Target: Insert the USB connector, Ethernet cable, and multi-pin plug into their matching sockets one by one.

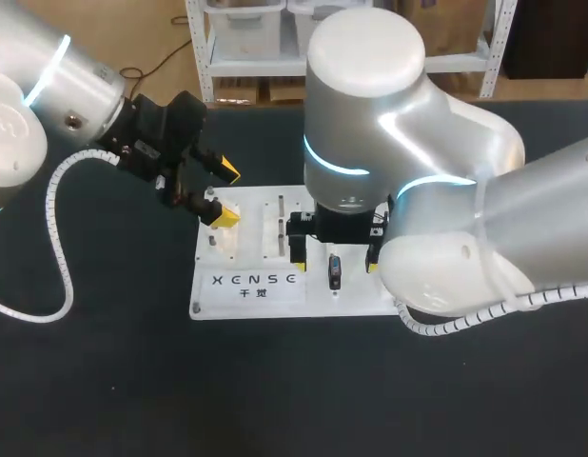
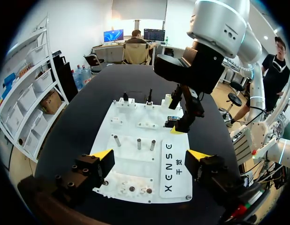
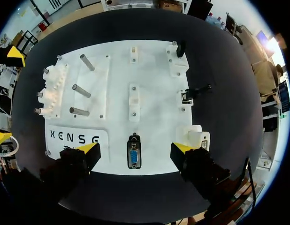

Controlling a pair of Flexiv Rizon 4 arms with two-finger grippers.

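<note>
The right gripper (image 3: 135, 151) was spread wide, nothing held, with the plug (image 3: 133, 158) lying on the board (image 3: 149, 70) below and between its fingers, long axis pointed ahead. The left gripper (image 2: 150, 155), likewise spread and empty, was parked over the board's other end, well apart from it.

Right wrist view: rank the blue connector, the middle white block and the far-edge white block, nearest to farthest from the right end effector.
1. Blue connector, between the right end effector's fingers.
2. Middle white block, mid-board.
3. Far-edge white block, farthest ahead.
</note>
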